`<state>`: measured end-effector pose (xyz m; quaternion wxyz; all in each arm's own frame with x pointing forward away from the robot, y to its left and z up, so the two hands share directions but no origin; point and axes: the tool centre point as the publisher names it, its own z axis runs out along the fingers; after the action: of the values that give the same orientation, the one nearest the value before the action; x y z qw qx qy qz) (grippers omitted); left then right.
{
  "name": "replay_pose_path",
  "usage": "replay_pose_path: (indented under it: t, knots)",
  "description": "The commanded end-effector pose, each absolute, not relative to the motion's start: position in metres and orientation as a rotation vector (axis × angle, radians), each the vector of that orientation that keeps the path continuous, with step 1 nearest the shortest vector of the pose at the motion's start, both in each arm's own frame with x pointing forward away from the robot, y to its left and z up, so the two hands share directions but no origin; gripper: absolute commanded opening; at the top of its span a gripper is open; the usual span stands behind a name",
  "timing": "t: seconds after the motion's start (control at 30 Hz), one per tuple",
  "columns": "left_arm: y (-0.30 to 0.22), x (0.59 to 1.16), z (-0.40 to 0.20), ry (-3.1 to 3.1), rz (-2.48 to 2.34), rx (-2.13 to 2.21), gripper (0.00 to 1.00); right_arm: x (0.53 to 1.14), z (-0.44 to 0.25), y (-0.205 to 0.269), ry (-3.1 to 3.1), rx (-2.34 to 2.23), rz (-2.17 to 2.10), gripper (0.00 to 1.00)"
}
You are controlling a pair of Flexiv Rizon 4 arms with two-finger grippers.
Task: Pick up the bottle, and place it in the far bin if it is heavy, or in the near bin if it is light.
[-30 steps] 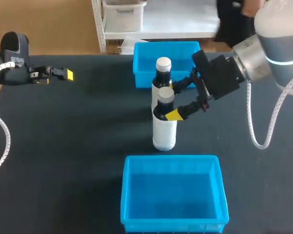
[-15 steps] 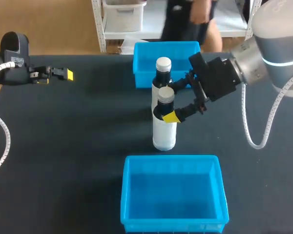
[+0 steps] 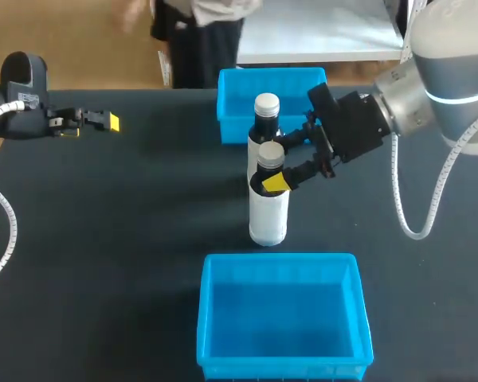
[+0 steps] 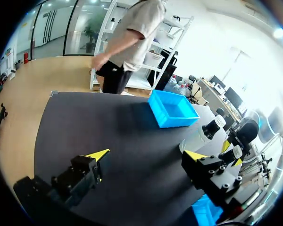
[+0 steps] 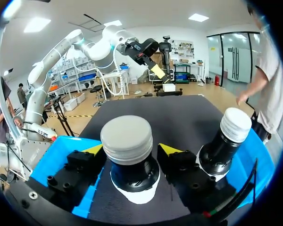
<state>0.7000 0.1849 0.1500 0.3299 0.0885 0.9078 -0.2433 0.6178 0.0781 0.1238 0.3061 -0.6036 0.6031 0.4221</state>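
Silver-white right arm (image 3: 438,72), coiled white cable (image 3: 415,235), black yellow-tipped tool (image 3: 277,161).

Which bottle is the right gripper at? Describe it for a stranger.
On the black table, between the far bin and near bin, stand two white, dark-necked bottles. Pick the nearer bottle, with the right gripper at its neck, not the farther bottle.

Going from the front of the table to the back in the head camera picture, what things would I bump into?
near blue plastic bin → white bottle with a dark neck and grey cap → second grey-capped bottle → far blue plastic bin
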Motion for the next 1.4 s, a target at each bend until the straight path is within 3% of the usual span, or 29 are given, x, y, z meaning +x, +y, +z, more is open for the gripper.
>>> replay_pose_path:
  t: [0.03, 0.2, 0.23, 0.27, 0.53, 0.63, 0.77, 1.4]
  knots:
    - [0.185, 0.700, 0.150, 2.374, -0.636, 0.231, 1.00, 0.620, 0.122, 0.079, 1.590, -1.599, 1.126, 0.72]
    - [0.185, 0.700, 0.150, 2.374, -0.636, 0.231, 1.00, 0.620, 0.119, 0.079, 1.590, -1.603, 1.137, 0.67]
    - [0.185, 0.700, 0.150, 2.374, -0.636, 0.231, 1.00, 0.619, 0.119, 0.079, 1.591, -1.603, 1.138, 0.63]
    - [0.185, 0.700, 0.150, 2.374, -0.636, 0.231, 1.00, 0.619, 0.119, 0.079, 1.591, -1.603, 1.142, 0.51]
    - [0.185, 0.700, 0.150, 2.374, -0.636, 0.231, 1.00, 0.615, 0.118, 0.079, 1.585, -1.611, 1.151, 0.44]
    - [0.185, 0.700, 0.150, 2.374, -0.636, 0.231, 1.00, 0.615, 0.118, 0.079, 1.585, -1.611, 1.153, 0.36]
    - [0.185, 0.700, 0.150, 2.374, -0.636, 0.231, 1.00, 0.613, 0.120, 0.077, 1.584, -1.611, 1.148, 0.00]
    - [0.185, 0.700, 0.150, 2.374, -0.636, 0.231, 1.00, 0.619, 0.186, 0.033, 1.584, -1.567, 1.022, 0.00]
